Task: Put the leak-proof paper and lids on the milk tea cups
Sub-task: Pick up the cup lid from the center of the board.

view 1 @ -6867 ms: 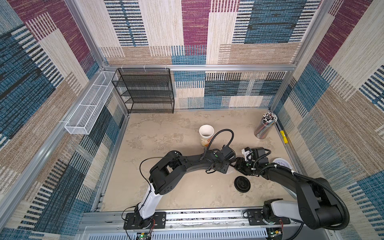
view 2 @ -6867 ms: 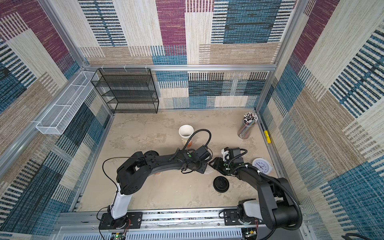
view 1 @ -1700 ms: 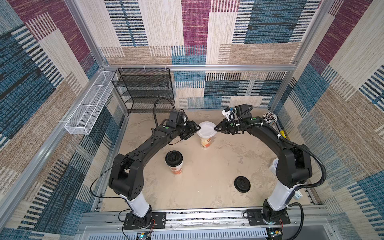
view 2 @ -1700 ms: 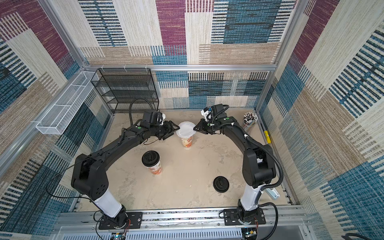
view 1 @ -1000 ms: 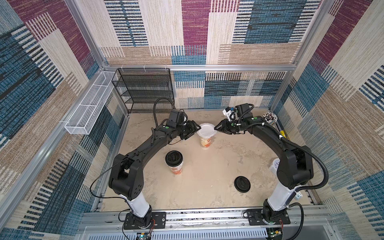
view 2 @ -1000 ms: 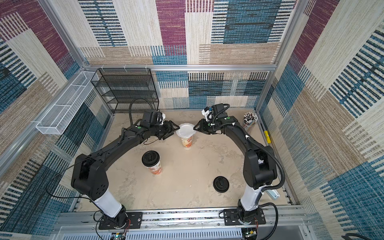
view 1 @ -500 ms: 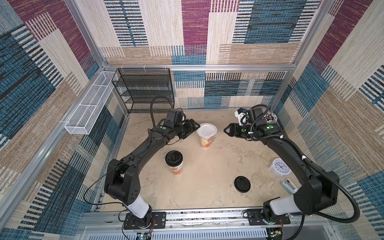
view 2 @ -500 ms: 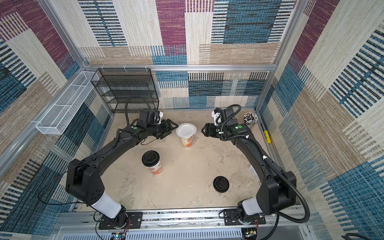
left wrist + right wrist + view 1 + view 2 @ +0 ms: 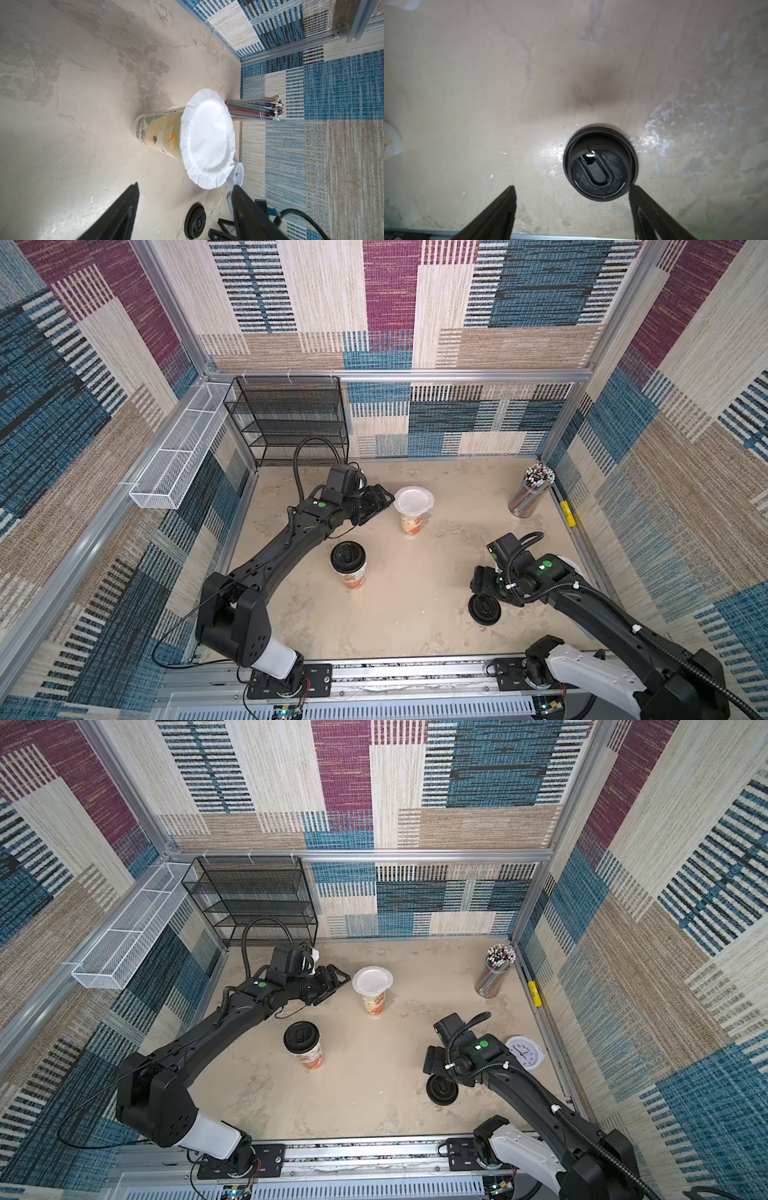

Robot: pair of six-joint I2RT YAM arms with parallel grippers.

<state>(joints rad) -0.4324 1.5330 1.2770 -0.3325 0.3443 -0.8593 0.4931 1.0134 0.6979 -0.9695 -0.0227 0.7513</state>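
Note:
A round whitish leak-proof paper (image 9: pixel 413 501) (image 9: pixel 372 981) (image 9: pixel 207 139) lies flat over the mouth of the far milk tea cup (image 9: pixel 412 526) (image 9: pixel 160 135). My left gripper (image 9: pixel 380 508) (image 9: pixel 185 185) hangs open just left of that cup, holding nothing and not touching the paper. The near milk tea cup (image 9: pixel 353 578) (image 9: pixel 311 1058) wears a black domed lid (image 9: pixel 348 558). At the front right my right gripper (image 9: pixel 478 593) (image 9: pixel 572 187) is open and empty above a loose black lid (image 9: pixel 484 610) (image 9: pixel 600 162) on the table.
A clear holder of striped straws (image 9: pixel 530 495) (image 9: pixel 255 110) stands at the back right. A white clock (image 9: pixel 524 1050) lies by the right wall behind my right arm. A black wire rack (image 9: pixel 291 418) and a white wire basket (image 9: pixel 178 464) line the back left.
Both grippers let go of the paper, which stays on the far cup. My right arm swung back to the front right over the loose lid. The left gripper drew slightly away.

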